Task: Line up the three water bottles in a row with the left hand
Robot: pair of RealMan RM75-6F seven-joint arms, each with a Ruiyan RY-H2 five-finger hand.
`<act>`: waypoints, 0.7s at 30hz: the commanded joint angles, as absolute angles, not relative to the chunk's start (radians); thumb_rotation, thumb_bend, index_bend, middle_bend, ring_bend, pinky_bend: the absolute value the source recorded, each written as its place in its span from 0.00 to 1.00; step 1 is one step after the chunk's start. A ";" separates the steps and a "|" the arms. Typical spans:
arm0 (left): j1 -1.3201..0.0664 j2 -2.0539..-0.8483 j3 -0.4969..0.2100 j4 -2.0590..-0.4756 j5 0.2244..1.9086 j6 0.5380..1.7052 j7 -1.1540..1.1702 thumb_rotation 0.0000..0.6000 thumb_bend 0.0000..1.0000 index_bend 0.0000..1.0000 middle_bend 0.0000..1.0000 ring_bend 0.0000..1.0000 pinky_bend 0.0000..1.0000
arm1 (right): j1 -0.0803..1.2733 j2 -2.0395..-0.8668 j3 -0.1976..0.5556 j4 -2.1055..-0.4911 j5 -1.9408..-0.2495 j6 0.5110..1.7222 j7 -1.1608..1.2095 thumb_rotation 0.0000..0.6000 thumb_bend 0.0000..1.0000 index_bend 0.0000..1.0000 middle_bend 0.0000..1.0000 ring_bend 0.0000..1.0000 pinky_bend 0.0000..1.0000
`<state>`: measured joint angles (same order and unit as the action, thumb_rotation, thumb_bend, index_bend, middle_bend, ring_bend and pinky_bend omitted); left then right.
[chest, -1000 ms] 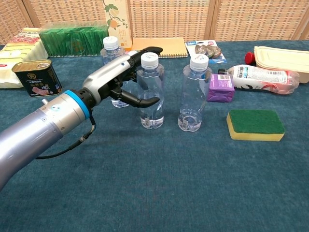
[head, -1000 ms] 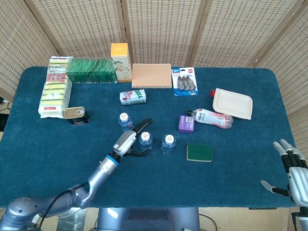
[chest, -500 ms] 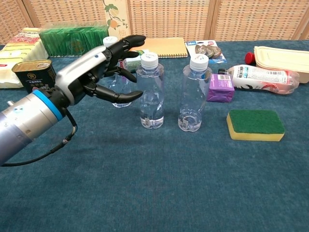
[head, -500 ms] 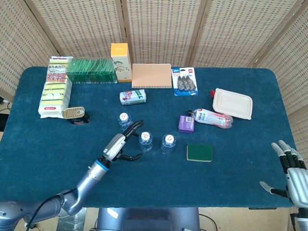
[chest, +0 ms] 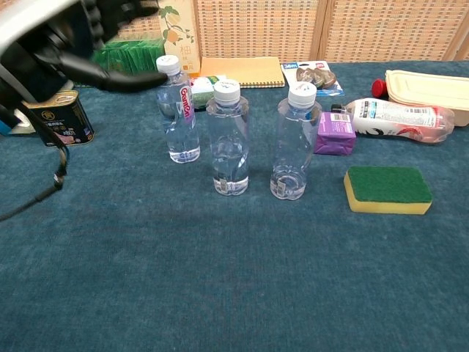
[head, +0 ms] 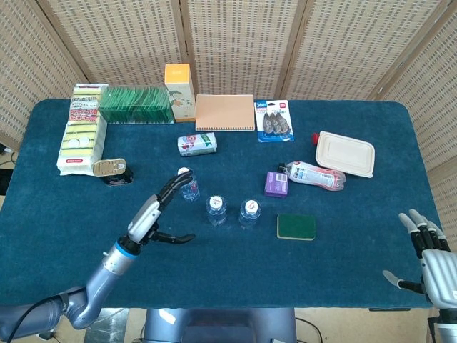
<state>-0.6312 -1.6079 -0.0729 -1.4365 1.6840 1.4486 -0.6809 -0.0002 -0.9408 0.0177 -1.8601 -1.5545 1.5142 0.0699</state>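
Three clear water bottles with white caps stand upright on the blue table. The left bottle carries a label and stands a little further back. The middle bottle and the right bottle stand side by side. My left hand is open, fingers spread, raised left of the bottles and touching none. My right hand is open at the table's near right corner, holding nothing.
A green-and-yellow sponge lies right of the bottles. A purple box, a lying bottle and a beige lunch box sit behind it. A meat tin, notebook, small carton and green packs lie further back.
My left hand has drawn back to the left and upward, fingers spread. The bottles stay put. The right hand has barely moved.
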 commanded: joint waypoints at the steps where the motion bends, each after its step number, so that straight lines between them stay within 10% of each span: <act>1: -0.608 -1.540 -0.100 -1.501 1.691 1.492 -0.640 1.00 0.14 0.00 0.00 0.00 0.00 | -0.001 -0.941 0.017 -1.860 -1.555 1.515 0.070 1.00 0.00 0.04 0.00 0.00 0.02; 10: -0.611 -1.447 -0.185 -1.445 1.472 1.340 -0.764 1.00 0.10 0.00 0.00 0.00 0.00 | -0.001 -0.938 0.014 -1.861 -1.563 1.517 0.077 1.00 0.00 0.04 0.00 0.00 0.02; 21: -0.654 -1.638 -0.158 -1.090 1.401 1.120 -0.991 1.00 0.10 0.00 0.00 0.00 0.02 | 0.006 -0.941 0.014 -1.865 -1.553 1.500 0.066 1.00 0.00 0.04 0.00 0.00 0.02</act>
<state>-0.6405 -1.5831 -0.1659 -1.1591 1.4121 1.1634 -0.9356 0.0059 -0.9408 0.0139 -1.8649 -1.5538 1.5000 0.0660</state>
